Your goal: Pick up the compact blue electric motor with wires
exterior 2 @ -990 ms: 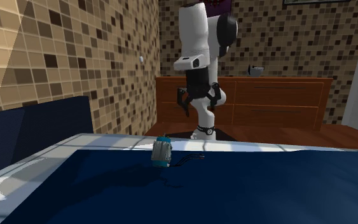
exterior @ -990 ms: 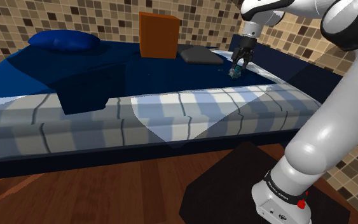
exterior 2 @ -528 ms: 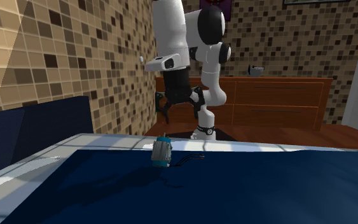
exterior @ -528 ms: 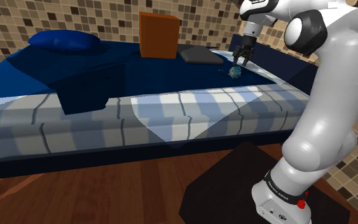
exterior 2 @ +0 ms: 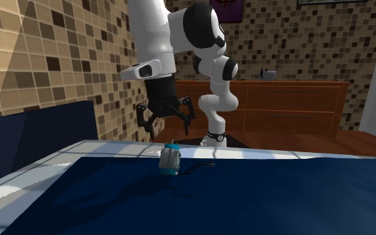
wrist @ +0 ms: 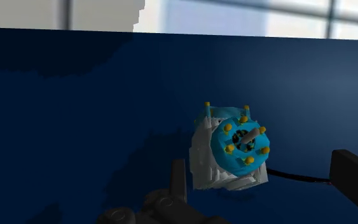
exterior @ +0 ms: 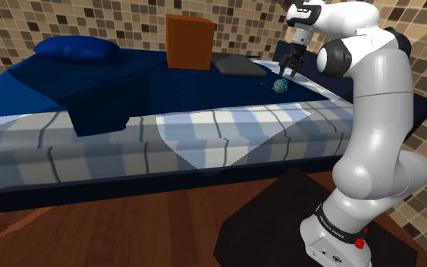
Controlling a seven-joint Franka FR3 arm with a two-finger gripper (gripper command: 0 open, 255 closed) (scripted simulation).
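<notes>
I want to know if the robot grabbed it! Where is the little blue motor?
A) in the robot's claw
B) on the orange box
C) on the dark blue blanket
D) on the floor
C: the motor stands on the dark blue blanket, and the open gripper hangs above it without touching.

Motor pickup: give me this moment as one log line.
phase: pre-grasp | hand: open, over motor, no contact | motor: upright on blue bedcover, unheld

From the shoulder view the blue motor [exterior: 281, 86] is too small to make out its parts; the stand [exterior: 268, 220] is cut by the bottom edge.
</notes>
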